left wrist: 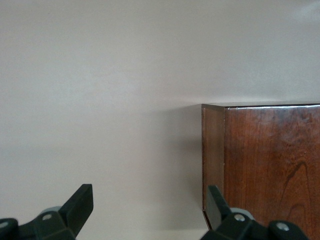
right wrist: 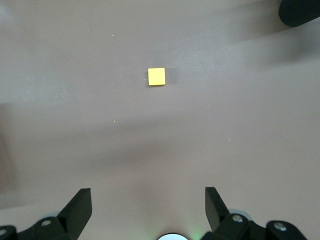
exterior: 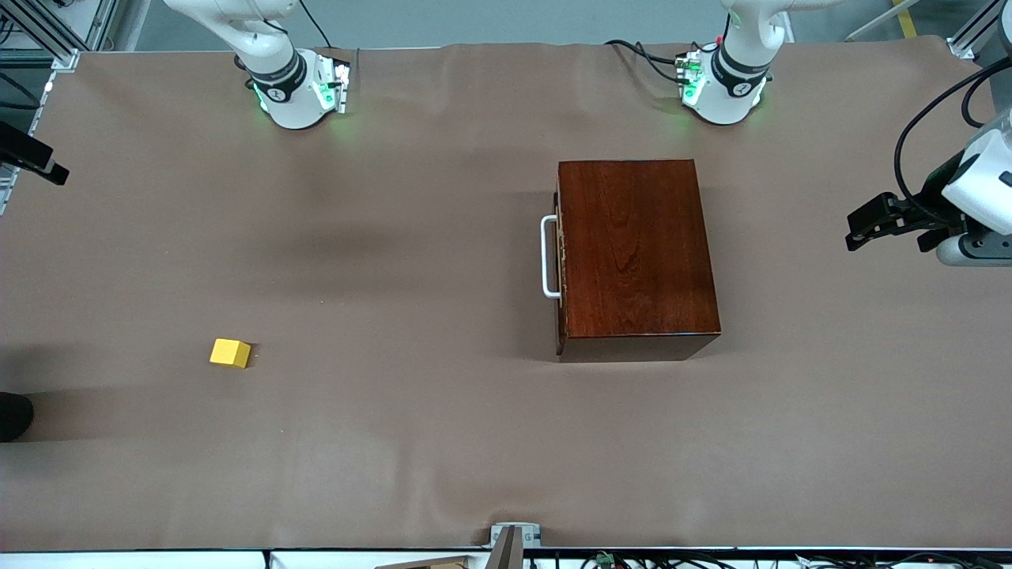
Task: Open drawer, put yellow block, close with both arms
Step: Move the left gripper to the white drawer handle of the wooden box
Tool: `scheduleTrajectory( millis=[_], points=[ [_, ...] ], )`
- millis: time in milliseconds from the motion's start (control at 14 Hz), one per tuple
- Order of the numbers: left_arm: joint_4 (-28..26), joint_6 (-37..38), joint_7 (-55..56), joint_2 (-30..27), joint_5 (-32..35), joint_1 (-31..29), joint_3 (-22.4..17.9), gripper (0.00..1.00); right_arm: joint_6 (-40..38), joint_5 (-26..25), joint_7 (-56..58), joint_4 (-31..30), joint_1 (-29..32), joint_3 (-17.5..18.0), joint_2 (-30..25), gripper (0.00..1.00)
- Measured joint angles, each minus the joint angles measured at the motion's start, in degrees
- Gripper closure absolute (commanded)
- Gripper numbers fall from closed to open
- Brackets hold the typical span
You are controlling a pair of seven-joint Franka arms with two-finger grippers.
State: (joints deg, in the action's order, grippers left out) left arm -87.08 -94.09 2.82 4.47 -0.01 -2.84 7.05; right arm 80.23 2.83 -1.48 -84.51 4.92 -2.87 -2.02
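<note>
Left gripper [exterior: 862, 229] is hovering wide and empty by the wooden box [exterior: 636, 253]; right gripper [right wrist: 148, 205] is hanging wide above the yellow block [exterior: 230, 352], waiting. Drawer is sitting shut, so hooking its white handle [exterior: 547, 257] squarely and pulling straight seems wisest.

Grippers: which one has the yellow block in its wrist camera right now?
The right gripper: open, with the yellow block lying on the table under its camera. The left gripper, also open, sees only the wooden box.

No text, label, brand or number can be read anywhere.
</note>
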Motion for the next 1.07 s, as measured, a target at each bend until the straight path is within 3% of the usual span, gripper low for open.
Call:
scheduleTrajectory(
  millis=[1068],
  points=[
    [0.1, -0.6, 0.7, 0.6, -0.4, -1.5, 0.8, 0.0, 0.0, -1.7, 0.0, 0.9, 0.7, -0.6, 0.0, 0.0]
  ],
)
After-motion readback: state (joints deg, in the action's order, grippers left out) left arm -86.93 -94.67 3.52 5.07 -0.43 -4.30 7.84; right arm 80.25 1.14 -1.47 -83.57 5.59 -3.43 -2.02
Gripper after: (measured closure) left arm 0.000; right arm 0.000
